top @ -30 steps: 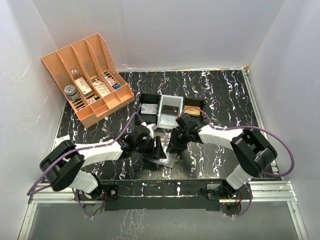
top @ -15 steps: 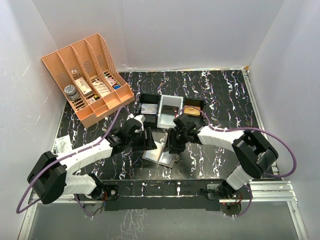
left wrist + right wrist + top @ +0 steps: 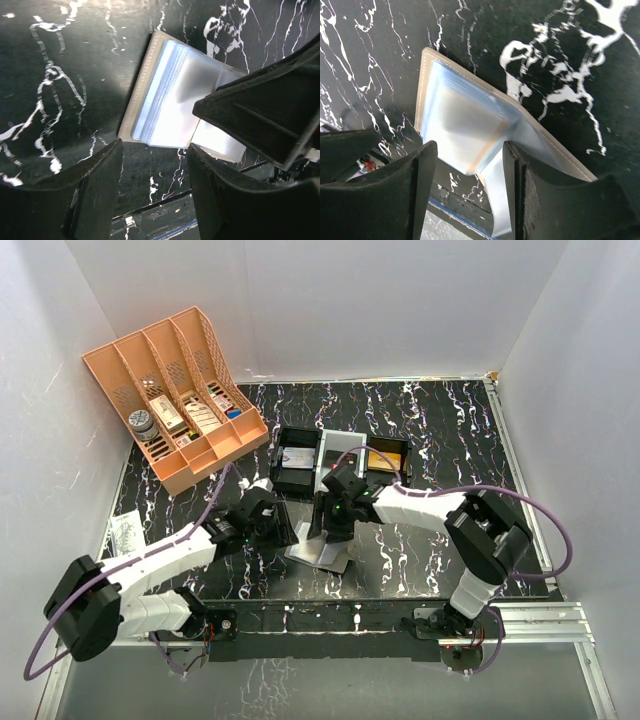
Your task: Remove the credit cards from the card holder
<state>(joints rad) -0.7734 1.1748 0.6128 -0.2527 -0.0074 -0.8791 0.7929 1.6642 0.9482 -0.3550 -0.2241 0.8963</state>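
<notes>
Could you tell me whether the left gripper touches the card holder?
Cannot tell: left wrist view puts the left gripper by the card holder edge, height unclear.

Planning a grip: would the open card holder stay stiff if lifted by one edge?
Probably not: the card holder lies open, its thin clear sleeves fanned, so a lifted edge would likely flop or fold. Thin and flat, it would probably slide on the glossy table rather than tip. The shiny sleeves look slippery.

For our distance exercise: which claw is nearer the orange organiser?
Left. The left claw is on the card holder's organiser side; the right claw is over the holder, farther off.
</notes>
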